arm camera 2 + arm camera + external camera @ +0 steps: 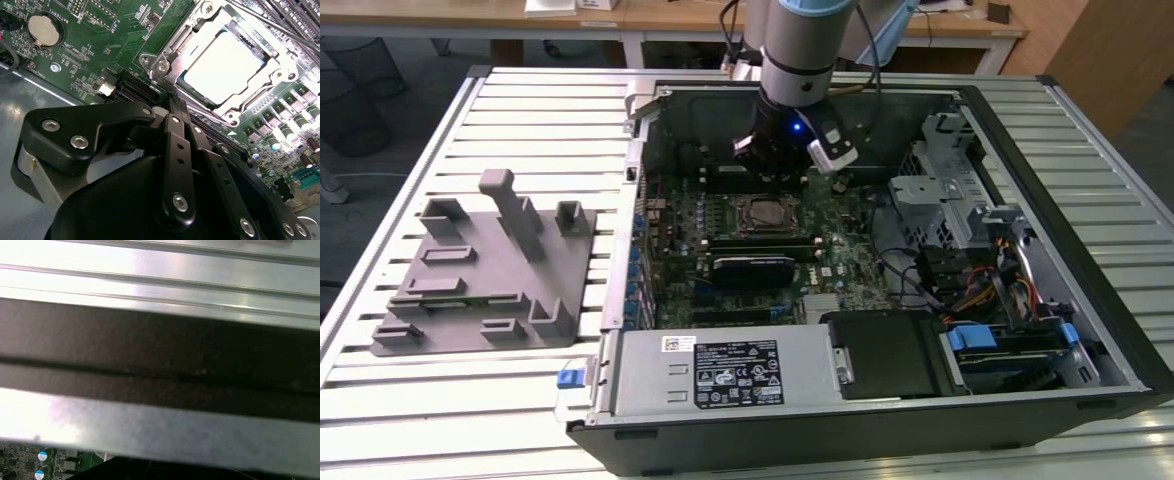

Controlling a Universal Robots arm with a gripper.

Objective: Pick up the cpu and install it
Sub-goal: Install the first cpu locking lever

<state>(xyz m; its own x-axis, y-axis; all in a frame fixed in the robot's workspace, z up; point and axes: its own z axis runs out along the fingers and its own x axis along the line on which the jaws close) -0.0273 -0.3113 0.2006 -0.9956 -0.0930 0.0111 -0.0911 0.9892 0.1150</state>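
The cpu (222,65), a small square chip with a pale silver top, lies flat inside the metal socket frame (165,60) on the green motherboard (120,35). In the exterior view the cpu (761,213) sits mid-board inside the open computer case (1067,300). My gripper (771,172) hangs just above the board on the far side of the socket. In the second wrist view the gripper (167,100) is shut with nothing in it, its tips close to the socket's corner, apart from the chip.
A grey plastic tray with upright pegs (487,270) lies on the slatted table at the exterior view's left. The case holds a power supply (720,375) in front and drive bays with cables (974,250) at the right. A coin battery (42,27) sits on the board.
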